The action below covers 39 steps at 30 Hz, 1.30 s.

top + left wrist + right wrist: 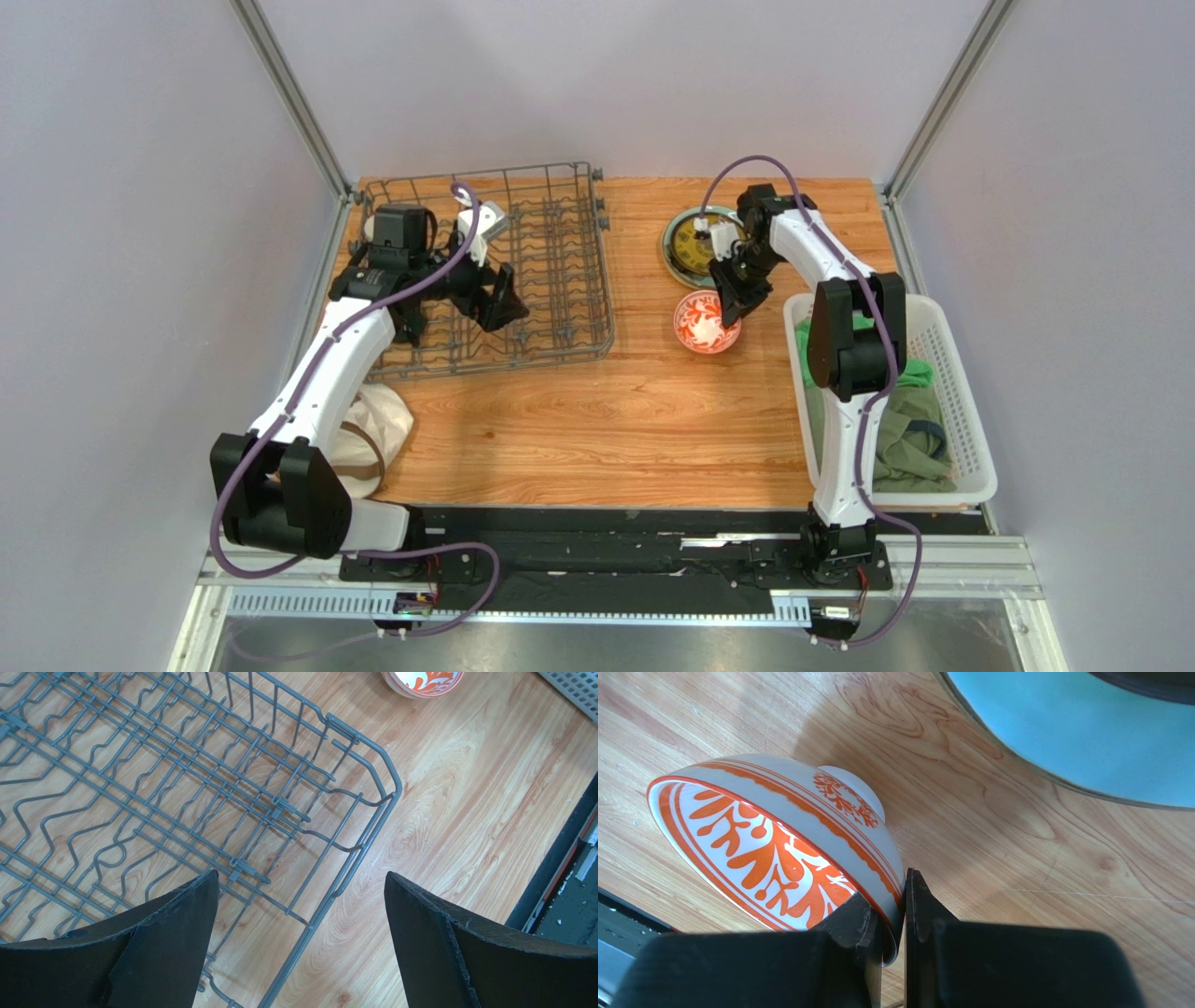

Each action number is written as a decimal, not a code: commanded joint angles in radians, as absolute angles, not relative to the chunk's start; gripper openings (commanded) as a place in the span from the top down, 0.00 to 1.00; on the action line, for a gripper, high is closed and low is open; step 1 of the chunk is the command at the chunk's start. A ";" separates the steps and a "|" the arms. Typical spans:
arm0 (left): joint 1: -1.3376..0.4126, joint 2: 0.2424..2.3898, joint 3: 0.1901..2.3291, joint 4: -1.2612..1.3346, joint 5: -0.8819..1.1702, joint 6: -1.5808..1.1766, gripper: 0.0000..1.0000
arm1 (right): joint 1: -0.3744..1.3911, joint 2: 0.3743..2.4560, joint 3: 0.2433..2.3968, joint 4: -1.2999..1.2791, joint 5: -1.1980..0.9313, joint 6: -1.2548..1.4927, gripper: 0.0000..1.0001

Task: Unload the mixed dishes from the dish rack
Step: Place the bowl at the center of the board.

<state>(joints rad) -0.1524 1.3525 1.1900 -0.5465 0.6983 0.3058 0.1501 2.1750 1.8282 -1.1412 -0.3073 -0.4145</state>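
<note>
The grey wire dish rack point(540, 266) stands at the back left, and a whitish thing, likely a dish, shows in its back left part. My left gripper point(484, 297) hangs open over the rack's near right corner point(302, 882), nothing between its fingers. My right gripper point(732, 311) is shut on the rim of the small red-and-white bowl point(701, 325). In the right wrist view the bowl point(766, 840) is tilted low over the wood, its rim pinched at the gripper point(903, 890). The yellow-and-dark patterned plate point(697, 238) lies flat just behind the bowl, with its edge point(1088, 735) in view.
A white slotted basket point(968, 420) with green cloths point(912, 434) stands along the right edge, beside the right arm. A cream-coloured thing point(382, 420) lies at the near left, partly hidden by the left arm. Bare wood point(617, 420) lies between the arms.
</note>
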 commanded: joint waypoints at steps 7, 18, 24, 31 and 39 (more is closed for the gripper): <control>-0.146 1.385 1.193 -0.540 0.723 0.336 0.05 | 0.124 2.192 1.910 -1.187 -0.302 -0.460 1.00; -0.146 1.388 1.195 -0.541 0.723 0.339 0.05 | 0.121 2.206 1.913 -1.174 -0.258 -0.477 1.00; -0.146 1.396 1.192 -0.541 0.726 0.339 0.05 | 0.121 2.212 1.913 -1.161 -0.241 -0.476 0.89; -0.146 1.394 1.190 -0.538 0.723 0.339 0.05 | 0.118 2.215 1.911 -1.152 -0.219 -0.474 0.79; -0.146 1.396 1.186 -0.538 0.729 0.339 0.05 | 0.120 2.212 1.911 -1.149 -0.210 -0.472 0.75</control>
<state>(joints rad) -0.1524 1.3972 1.1900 -0.5507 0.7017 0.3096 0.1230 2.2063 1.8713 -1.1667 -0.2352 -0.4618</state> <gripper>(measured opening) 0.949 0.242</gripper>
